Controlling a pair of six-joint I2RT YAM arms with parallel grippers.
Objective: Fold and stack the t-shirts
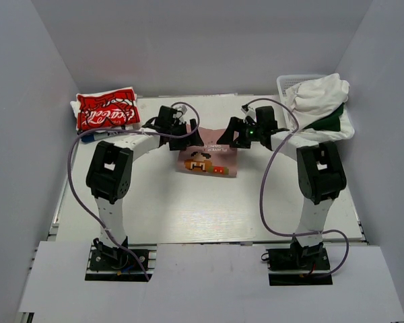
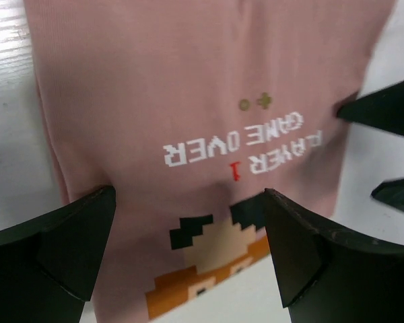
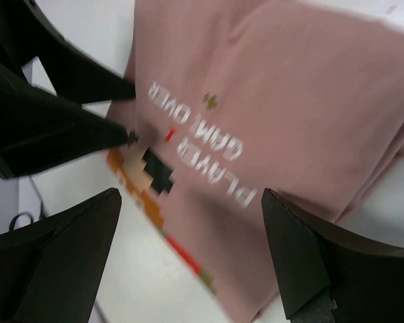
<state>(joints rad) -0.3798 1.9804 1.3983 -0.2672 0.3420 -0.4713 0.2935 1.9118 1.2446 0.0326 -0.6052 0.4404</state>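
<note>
A folded dusty-pink t-shirt point(image 1: 207, 161) with a pixel print and white lettering lies flat mid-table. It fills the left wrist view point(image 2: 188, 87) and the right wrist view point(image 3: 289, 114). My left gripper point(image 1: 194, 139) is open just above its far left part, holding nothing. My right gripper point(image 1: 223, 138) is open above its far right part, holding nothing. A folded red t-shirt point(image 1: 108, 110) with white script lies on a stack at the far left. White t-shirts point(image 1: 318, 94) and a dark green one point(image 1: 330, 121) lie heaped in the basket.
A white lattice basket point(image 1: 288, 83) stands at the far right corner. Grey walls close in the table on three sides. The white tabletop point(image 1: 209, 208) lies between the shirt and the arm bases.
</note>
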